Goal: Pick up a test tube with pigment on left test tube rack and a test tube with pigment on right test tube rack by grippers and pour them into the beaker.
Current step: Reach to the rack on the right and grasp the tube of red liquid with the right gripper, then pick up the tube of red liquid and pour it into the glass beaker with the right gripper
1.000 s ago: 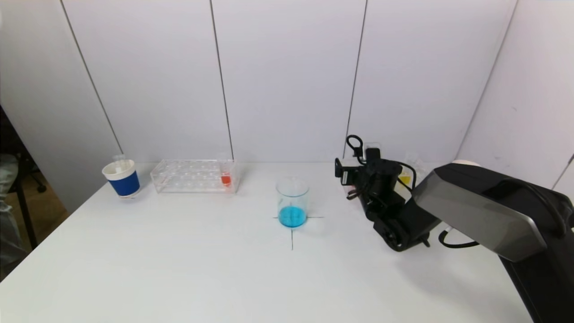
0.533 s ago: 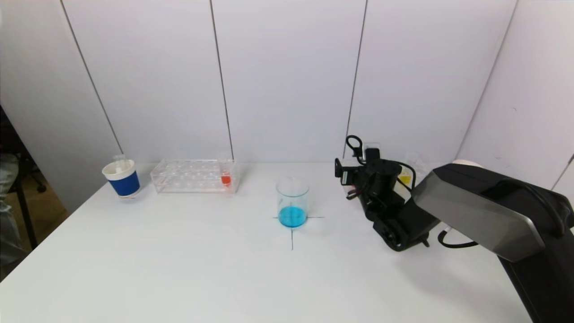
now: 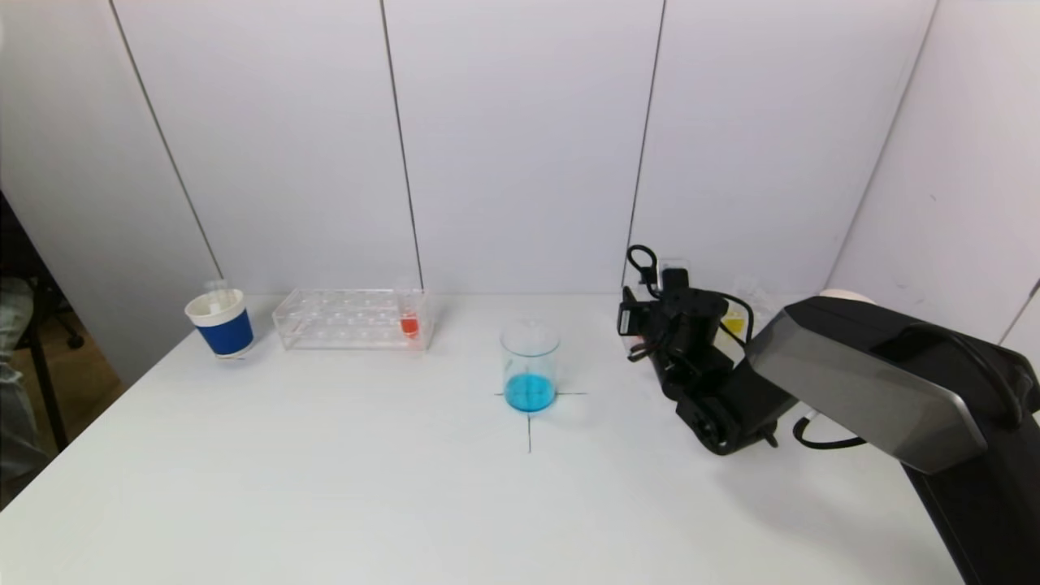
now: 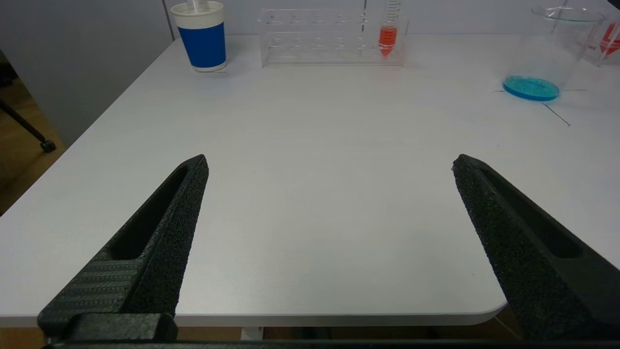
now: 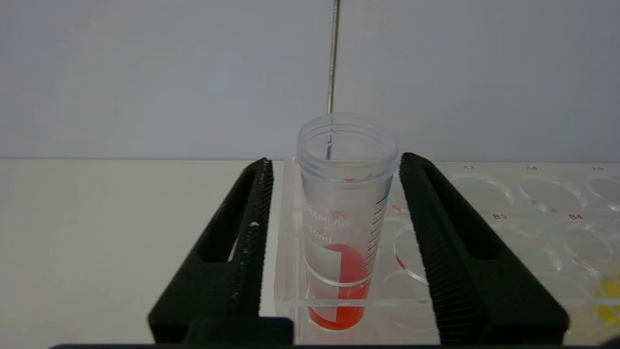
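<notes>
White worktop, back right corner: right gripper (image 5: pixel 334 194), fingers still apart, straddles a red-pigment test tube (image 5: pixel 345 213) in the right rack (image 5: pixel 533 203); close squarely, then lift straight up.

One clear glass beaker (image 3: pixel 530 366) holding blue liquid; two clear acrylic test tube racks, one left (image 3: pixel 351 319) and one right (image 5: pixel 508 228); two clear plastic test tubes with red pigment (image 3: pixel 409 313) (image 5: pixel 345 218); one blue-and-white paper cup (image 3: pixel 219 322); one white table (image 3: pixel 366 471)
</notes>
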Robot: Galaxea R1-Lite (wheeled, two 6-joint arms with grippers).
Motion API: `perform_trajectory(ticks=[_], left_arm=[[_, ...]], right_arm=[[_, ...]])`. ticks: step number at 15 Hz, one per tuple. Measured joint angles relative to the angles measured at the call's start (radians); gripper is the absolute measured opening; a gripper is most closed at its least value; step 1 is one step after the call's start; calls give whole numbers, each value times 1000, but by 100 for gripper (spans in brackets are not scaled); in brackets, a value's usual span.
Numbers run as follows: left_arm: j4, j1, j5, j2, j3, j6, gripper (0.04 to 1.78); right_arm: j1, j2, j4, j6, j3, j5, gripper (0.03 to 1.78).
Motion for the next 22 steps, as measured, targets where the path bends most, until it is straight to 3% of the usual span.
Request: perform_trajectory(ticks=[2, 4, 22], left_arm=[[0, 0, 0, 0, 0, 0, 176], [0, 0, 0, 0, 0, 0, 176], [0, 0, 0, 0, 0, 0, 176]], right_arm=[[0, 0, 0, -1, 0, 0, 56], [0, 0, 0, -1, 0, 0, 48], [0, -48, 10, -32, 11, 1, 48]])
